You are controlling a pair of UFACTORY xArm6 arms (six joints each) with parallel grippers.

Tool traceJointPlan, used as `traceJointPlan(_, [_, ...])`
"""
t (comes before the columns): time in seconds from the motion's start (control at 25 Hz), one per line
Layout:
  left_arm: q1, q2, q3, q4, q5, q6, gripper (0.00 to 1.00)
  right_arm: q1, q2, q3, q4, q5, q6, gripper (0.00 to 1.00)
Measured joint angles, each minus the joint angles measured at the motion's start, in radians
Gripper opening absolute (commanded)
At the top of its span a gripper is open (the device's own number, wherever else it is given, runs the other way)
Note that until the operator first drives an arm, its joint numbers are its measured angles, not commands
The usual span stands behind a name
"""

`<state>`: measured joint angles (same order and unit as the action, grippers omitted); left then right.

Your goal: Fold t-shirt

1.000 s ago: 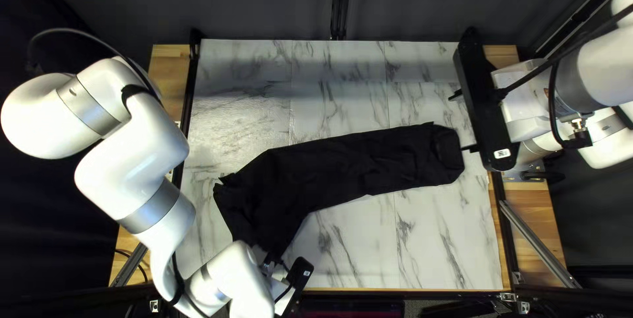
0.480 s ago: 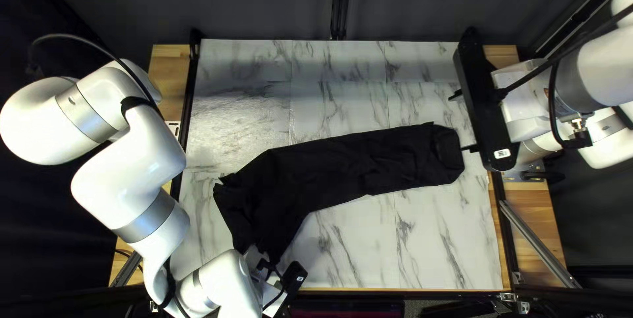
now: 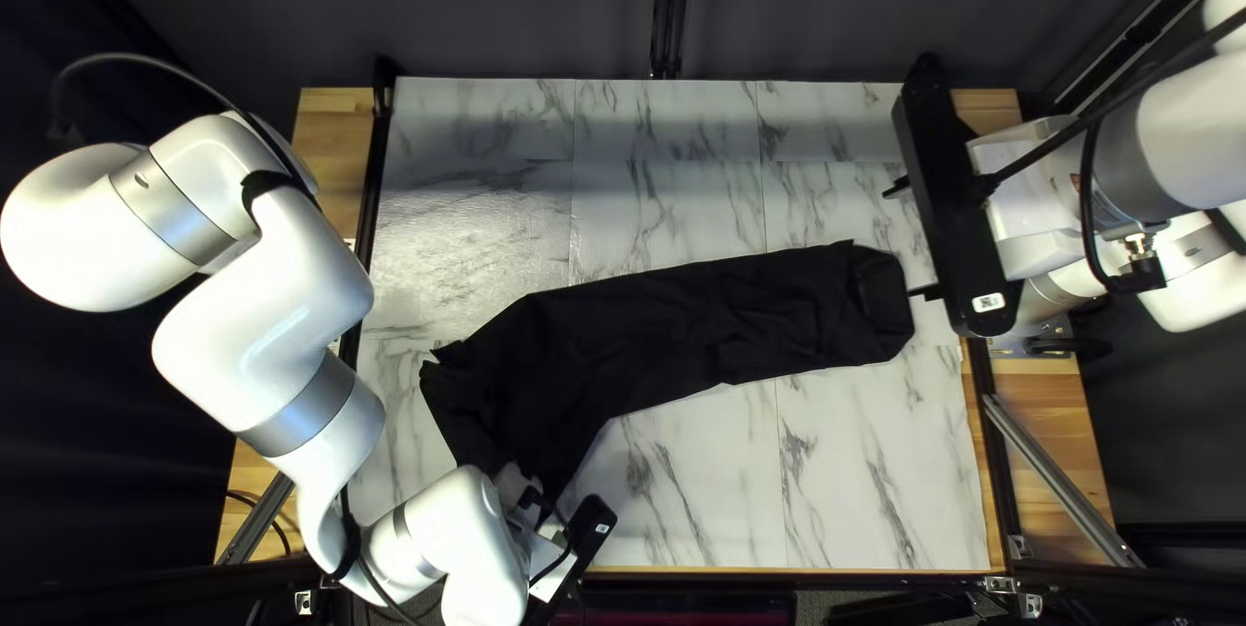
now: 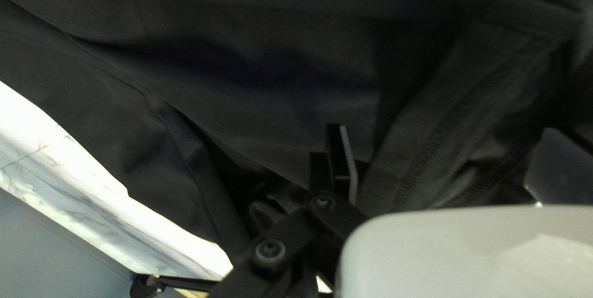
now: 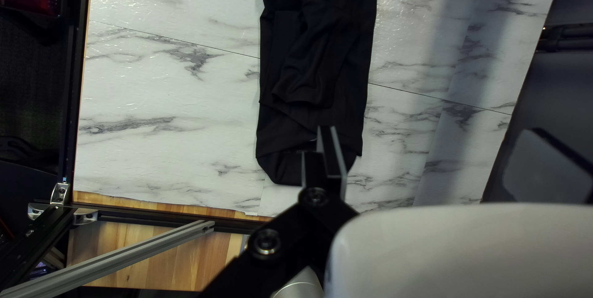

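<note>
Top left view gives me the black T-shirt (image 3: 701,321) as a long bent strip across the tabletop (image 3: 857,483), its left part angling toward the near edge beneath my left end effector (image 3: 587,535), released; my right end effector (image 3: 906,243), also released, waits by the other end.

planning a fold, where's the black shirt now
In the top left view, the shirt crosses the middle of the table, bending toward its near edge beside my left arm.

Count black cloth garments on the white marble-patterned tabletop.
1: the black cloth t-shirt, stretching from under the left gripper to near the right gripper. Its folds could hide another.
</note>
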<state>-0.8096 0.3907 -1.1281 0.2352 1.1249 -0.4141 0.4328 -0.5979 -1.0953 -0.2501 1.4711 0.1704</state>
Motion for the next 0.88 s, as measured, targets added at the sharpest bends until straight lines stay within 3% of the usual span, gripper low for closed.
traceJointPlan(0.32, [0.053, -0.07, 0.04, -0.071, 0.014, 0.137, 1.0, 0.0, 0.0, 0.0, 0.0, 0.0, 0.0, 1.0])
traceJointPlan(0.68, [0.157, -0.201, 0.177, -0.186, 0.03, 0.336, 1.0, 0.0, 0.0, 0.0, 0.0, 0.0, 0.0, 1.0])
traceJointPlan(0.72, [0.165, -0.212, 0.189, -0.194, 0.033, 0.351, 0.96, 0.0, 0.0, 0.0, 0.0, 0.0, 0.0, 1.0])
traceJointPlan(0.76, [0.177, -0.225, 0.204, -0.204, 0.036, 0.371, 0.85, 0.0, 0.0, 0.0, 0.0, 0.0, 0.0, 1.0])
traceJointPlan(0.8, [0.185, -0.23, 0.213, -0.212, 0.037, 0.387, 0.56, 0.0, 0.0, 0.0, 0.0, 0.0, 0.0, 1.0])
traceJointPlan(0.84, [0.191, -0.232, 0.218, -0.219, 0.037, 0.4, 0.07, 0.0, 0.0, 0.0, 0.0, 0.0, 0.0, 1.0])
traceJointPlan(0.88, [0.196, -0.231, 0.222, -0.224, 0.035, 0.411, 0.04, 0.0, 0.0, 0.0, 0.0, 0.0, 0.0, 1.0])
